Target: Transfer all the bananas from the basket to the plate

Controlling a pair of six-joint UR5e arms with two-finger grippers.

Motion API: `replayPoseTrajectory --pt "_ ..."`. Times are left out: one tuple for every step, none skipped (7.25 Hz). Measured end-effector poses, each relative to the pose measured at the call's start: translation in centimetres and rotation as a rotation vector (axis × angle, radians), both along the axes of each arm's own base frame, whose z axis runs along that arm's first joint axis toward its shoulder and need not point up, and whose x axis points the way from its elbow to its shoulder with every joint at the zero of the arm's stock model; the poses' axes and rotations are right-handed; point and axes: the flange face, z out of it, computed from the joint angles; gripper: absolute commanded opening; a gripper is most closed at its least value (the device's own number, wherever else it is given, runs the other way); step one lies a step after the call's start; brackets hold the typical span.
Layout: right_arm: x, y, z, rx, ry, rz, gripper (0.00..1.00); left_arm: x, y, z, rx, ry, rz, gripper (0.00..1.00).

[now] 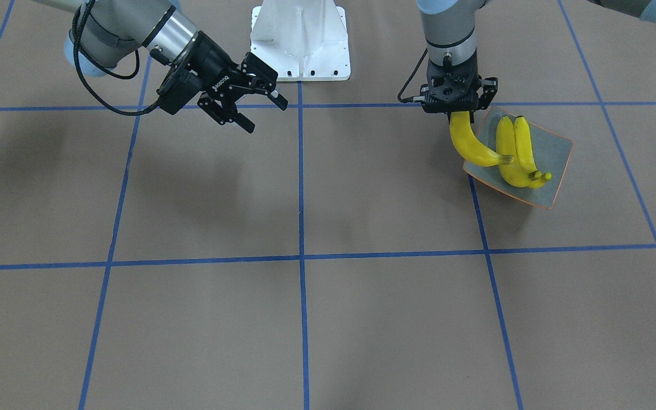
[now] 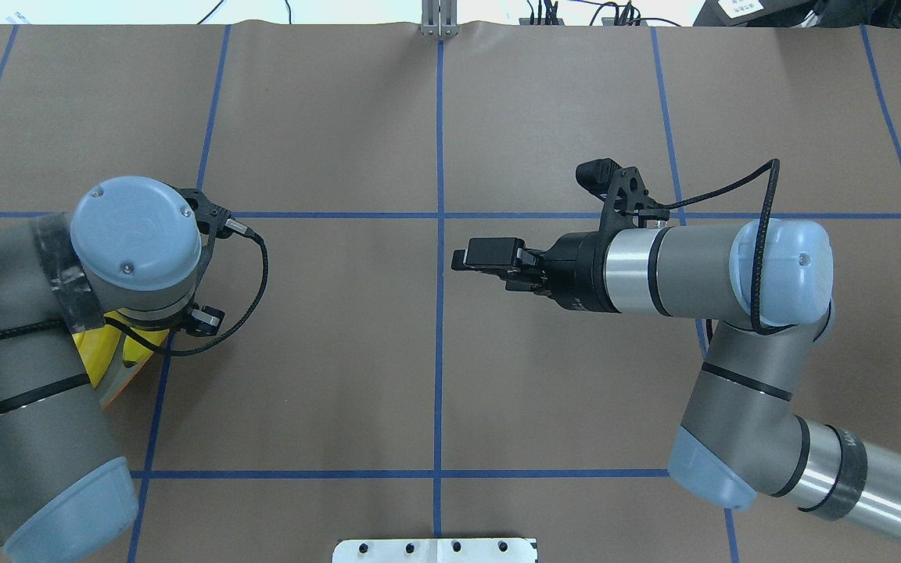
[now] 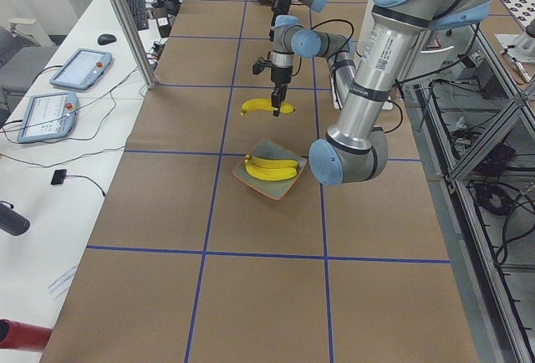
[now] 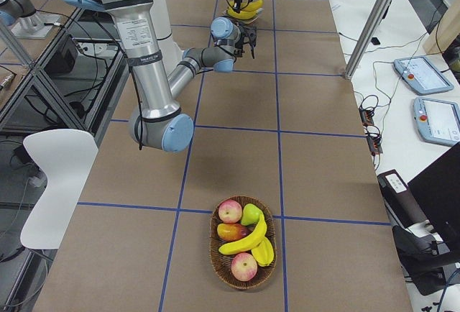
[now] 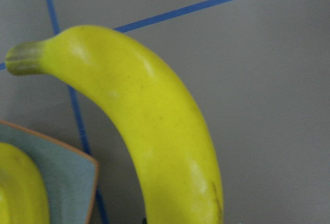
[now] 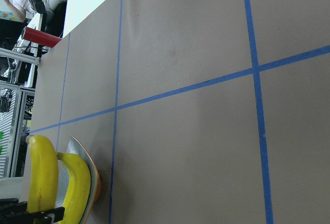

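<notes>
The left gripper [image 1: 458, 107] has its jaws closed on one end of a banana [image 1: 467, 143]. The banana hangs down above the tabletop [image 1: 305, 319], just beside the plate [image 1: 553, 152], on the side facing the tabletop's middle. From the front its lower stem end overlaps the plate's edge, but I cannot tell whether it touches anything there.

The plate sits in the left half of the tabletop, somewhat nearer the robot's edge than the far edge. A pair of bananas [image 1: 515, 154] lies on it side by side, touching, with stems pointing toward the far edge.

The right gripper [image 1: 265, 115] hovers over the middle of the tabletop. Its jaws are spread open and it is well apart from the plate.

The basket [image 4: 231, 280] stands at the tabletop's right end. In it a basket banana [image 4: 244, 242] lies across the middle among apples [image 4: 231, 211] and a green pear [image 4: 250, 213]. A second yellow fruit [image 4: 264, 252] lies just beside it, too small to tell for certain.
</notes>
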Motion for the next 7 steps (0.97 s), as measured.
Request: replayPoseTrajectory --pt "-0.4 0.3 0.1 -0.001 0.003 0.005 1.00 0.7 0.6 1.5 -0.014 -0.094 0.017 0.00" --pt "-0.6 0.5 0.3 -0.003 0.005 0.009 1.00 1.1 0.7 2.6 -0.011 -0.161 0.044 0.00" --pt "-0.8 0.7 0.4 -0.004 0.008 0.008 1.00 1.4 0.3 3.7 -0.011 -0.207 0.081 0.00" --pt "-1.0 0.8 0.5 -0.004 0.009 0.006 1.00 2.0 -0.2 5.0 -0.023 -0.248 0.106 0.00" --pt "-1.1 1.0 0.6 -0.005 0.010 0.006 1.00 2.7 -0.6 6.3 -0.040 -0.283 0.119 0.00" --pt "-1.4 1.2 0.6 -0.005 0.011 0.010 1.00 3.0 -1.0 7.3 -0.052 -0.307 0.124 0.00" --pt "-1.6 1.4 0.7 -0.005 0.012 0.016 1.00 3.2 -1.3 7.9 -0.056 -0.324 0.124 0.00"
